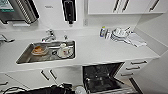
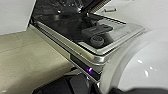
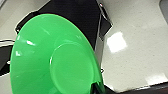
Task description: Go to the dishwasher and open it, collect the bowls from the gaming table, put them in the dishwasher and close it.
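Green plastic looms in the right wrist view: the bowl (image 3: pixel 55 57), seen from its open side over pale floor, with the right hand at its rim; whether the hand pinches it I cannot tell. The dishwasher (image 1: pixel 102 77) stands open below the white surface (image 1: pixel 100 50), near its right end, door (image 2: pixel 82 37) folded down. The left hand's state cannot be told. A sink (image 1: pixel 25 56) holds dishes.

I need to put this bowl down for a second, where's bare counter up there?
The widest bare stretch of counter lies between the sink and the stacked white dishes, right above the open dishwasher. The sink itself is crowded with dishes, and so is the corner under the wall cabinets.
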You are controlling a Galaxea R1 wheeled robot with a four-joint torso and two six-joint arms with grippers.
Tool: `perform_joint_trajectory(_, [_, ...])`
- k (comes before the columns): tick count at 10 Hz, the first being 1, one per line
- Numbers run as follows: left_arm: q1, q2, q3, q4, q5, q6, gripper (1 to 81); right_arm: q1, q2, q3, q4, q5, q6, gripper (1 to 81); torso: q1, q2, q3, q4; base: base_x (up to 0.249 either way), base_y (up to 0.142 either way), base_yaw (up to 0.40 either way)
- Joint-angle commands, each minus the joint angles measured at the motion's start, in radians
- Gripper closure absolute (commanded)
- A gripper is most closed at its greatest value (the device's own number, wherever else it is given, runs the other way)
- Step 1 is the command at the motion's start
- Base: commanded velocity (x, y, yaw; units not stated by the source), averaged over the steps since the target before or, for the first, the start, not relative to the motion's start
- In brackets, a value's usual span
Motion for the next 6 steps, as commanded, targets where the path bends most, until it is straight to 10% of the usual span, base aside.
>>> perform_joint_trajectory(1, [-0.179, 0.029, -0.029, -0.02, 0.14, -0.042, 81.1, -0.009, -0.043, 0.021, -0.008, -0.071, 0.0, 81.1, 0.0, 0.0, -0.079, 0.0, 0.0, 0.0, 0.0])
perform_joint_trajectory(6, [-0.333, 0.117, -0.075, -0.02, 0.198, -0.113, 81.1, -0.01, -0.048, 0.026, -0.008, -0.066, 0.0, 81.1, 0.0, 0.001, -0.097, 0.0, 0.0, 0.0, 0.0])
